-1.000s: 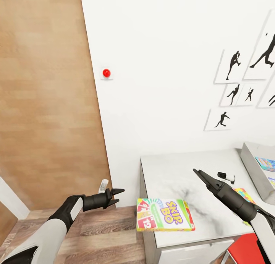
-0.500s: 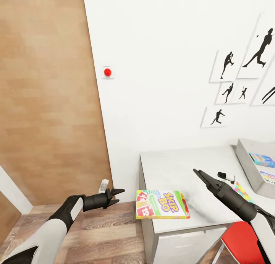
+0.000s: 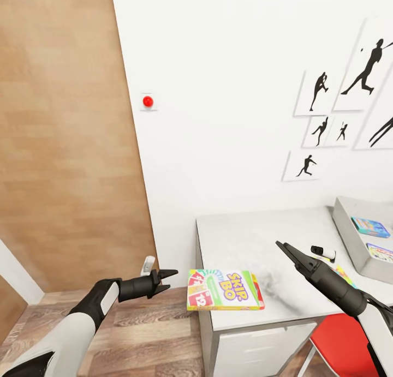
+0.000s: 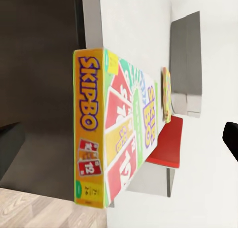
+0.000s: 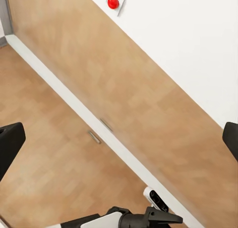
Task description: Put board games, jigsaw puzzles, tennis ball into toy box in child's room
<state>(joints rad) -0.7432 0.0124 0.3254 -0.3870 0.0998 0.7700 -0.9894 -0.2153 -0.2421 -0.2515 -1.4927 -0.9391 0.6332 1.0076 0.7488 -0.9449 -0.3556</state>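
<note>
overhanging the table (image 3: 245, 235) corner, skip-bo board game (image 3: 222, 289); grippers seemingly empty.

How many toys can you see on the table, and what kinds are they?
Board games: 3, the Skip-Bo box overhanging the table edge, and two in the toy box
Jigsaw puzzles: 1, a bright sheet partly hidden behind the right arm
Total: 4

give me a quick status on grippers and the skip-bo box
Left gripper open, empty, beside table end. Right gripper empty over table. Skip-Bo box overhanging table corner. Toy box at far right, two boxes inside.
</note>
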